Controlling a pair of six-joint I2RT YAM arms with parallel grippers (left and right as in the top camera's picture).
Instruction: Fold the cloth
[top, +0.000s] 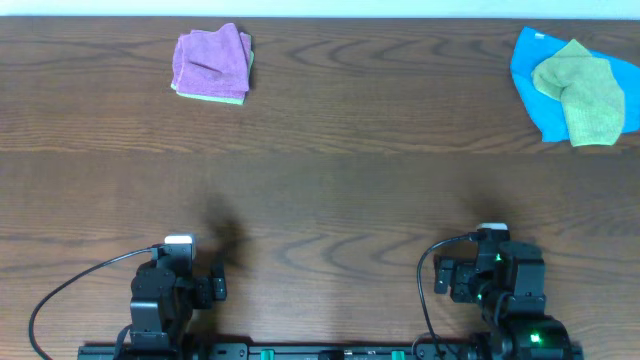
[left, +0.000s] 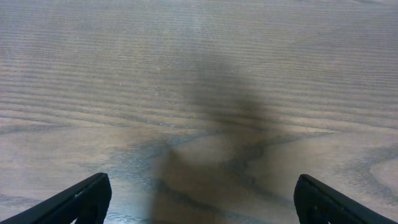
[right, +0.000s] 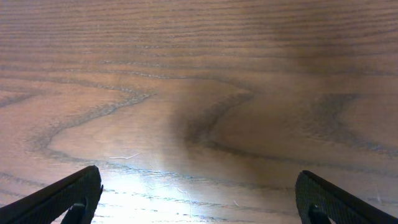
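A folded purple cloth (top: 212, 62) lies on a green cloth (top: 240, 97) at the far left of the table. At the far right a yellow-green cloth (top: 585, 92) lies crumpled on a blue cloth (top: 532, 80). My left gripper (top: 178, 250) rests at the near edge on the left, open and empty; its wrist view (left: 202, 199) shows only bare wood between the fingers. My right gripper (top: 492, 240) rests at the near edge on the right, open and empty; its wrist view (right: 199, 199) shows only bare wood. Both grippers are far from the cloths.
The wooden table (top: 330, 190) spans the whole view. Black cables (top: 70, 290) run from the arm bases at the near edge. The far edge of the table runs just behind the cloths.
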